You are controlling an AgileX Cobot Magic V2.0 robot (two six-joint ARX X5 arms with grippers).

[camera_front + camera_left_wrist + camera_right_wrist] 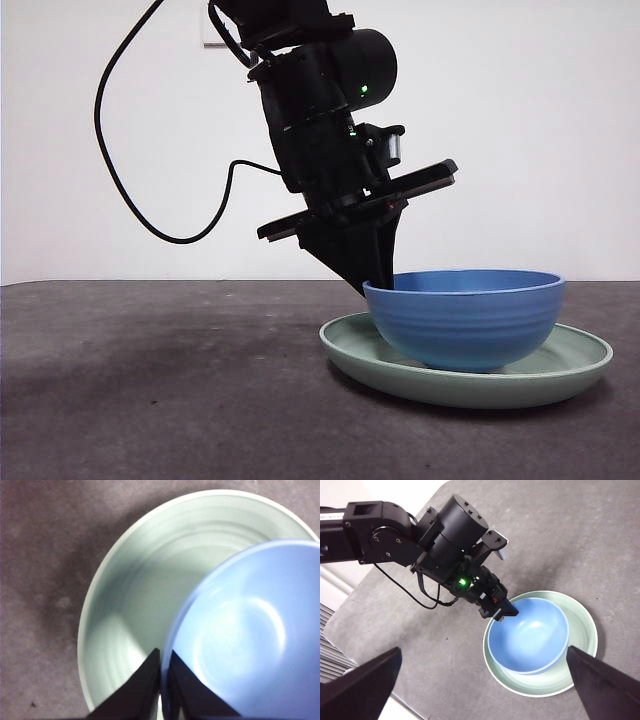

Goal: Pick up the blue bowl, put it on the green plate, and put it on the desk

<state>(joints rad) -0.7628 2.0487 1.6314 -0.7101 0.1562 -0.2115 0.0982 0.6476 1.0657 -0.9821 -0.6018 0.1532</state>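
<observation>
The blue bowl point(465, 320) stands inside the green plate point(560, 378) on the desk point(150, 380). My left gripper point(375, 283) reaches down at the bowl's left rim and is shut on it. The left wrist view shows one jaw inside the bowl point(240, 630) and one outside over the plate point(145, 590), pinching the rim, with the gripper point(162, 666) nearly closed. My right gripper point(482, 652) is open and empty, high above the bowl point(527, 637) and plate point(582, 625). The left gripper point(502, 614) shows there too.
The left arm point(445, 545) and its black cable point(120, 190) hang over the desk's left half. The desk's edge point(380, 575) lies behind the left arm in the right wrist view. A white wall point(520, 120) stands at the back.
</observation>
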